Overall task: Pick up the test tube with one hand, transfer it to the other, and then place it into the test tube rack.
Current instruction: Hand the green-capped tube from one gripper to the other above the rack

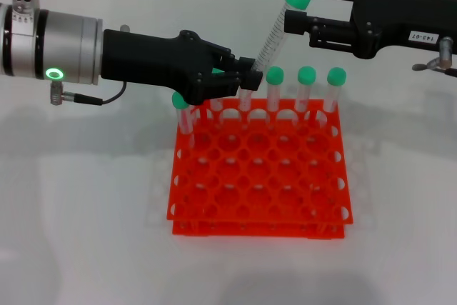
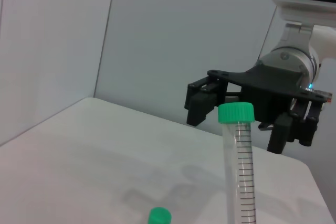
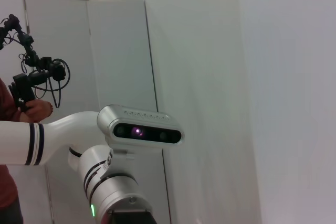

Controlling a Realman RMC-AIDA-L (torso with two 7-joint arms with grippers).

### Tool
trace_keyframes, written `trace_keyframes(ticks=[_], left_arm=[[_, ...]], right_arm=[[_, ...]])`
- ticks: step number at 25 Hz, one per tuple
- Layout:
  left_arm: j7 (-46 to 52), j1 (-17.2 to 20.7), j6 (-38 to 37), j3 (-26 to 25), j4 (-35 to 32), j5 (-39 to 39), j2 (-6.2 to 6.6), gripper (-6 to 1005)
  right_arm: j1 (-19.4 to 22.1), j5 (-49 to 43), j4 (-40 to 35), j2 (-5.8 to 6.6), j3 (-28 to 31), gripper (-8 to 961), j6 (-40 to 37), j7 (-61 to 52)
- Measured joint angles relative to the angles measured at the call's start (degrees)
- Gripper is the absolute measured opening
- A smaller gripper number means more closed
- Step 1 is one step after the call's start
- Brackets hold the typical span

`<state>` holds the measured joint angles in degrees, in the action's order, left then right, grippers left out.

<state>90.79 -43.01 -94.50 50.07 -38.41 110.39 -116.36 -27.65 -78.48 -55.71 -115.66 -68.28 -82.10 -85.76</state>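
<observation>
Head view: test tube (image 1: 275,33) is pinched at its lower end by left gripper (image 1: 246,76), tilted above test tube rack (image 1: 260,173); right gripper (image 1: 303,16), jaws spread, flanks the green cap.

Tube (image 1: 270,42): clear smooth plastic, green cap. Rack (image 1: 258,176) below it: glossy orange plastic. Grippers: matt black; left wrist (image 1: 50,42) brushed metal.

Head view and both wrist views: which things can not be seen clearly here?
- Head view: the left claw covers the low end of the test tube and some rack tubes.
- Left wrist view: the tube's low end is cut off by the edge.
- Right wrist view: tube, rack and right claw do not appear.
</observation>
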Motion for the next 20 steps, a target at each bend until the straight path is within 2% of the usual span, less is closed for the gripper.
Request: trace_keyframes(ticks=[9, 14, 20], left_arm=[[0.0, -0.06, 0.02, 0.11, 0.0, -0.06, -0.15, 184], [0.0, -0.02, 0.02, 0.11, 0.0, -0.11, -0.18, 183], [0.0, 0.01, 0.02, 0.11, 0.0, -0.17, -0.2, 183]], right_arm=[[0.02, 0.62, 0.0, 0.08, -0.13, 608, 0.53, 0.05], [0.04, 0.62, 0.0, 0.09, -0.06, 490, 0.66, 0.06], [0.05, 0.63, 0.1, 0.09, -0.13, 425, 1.0, 0.04]])
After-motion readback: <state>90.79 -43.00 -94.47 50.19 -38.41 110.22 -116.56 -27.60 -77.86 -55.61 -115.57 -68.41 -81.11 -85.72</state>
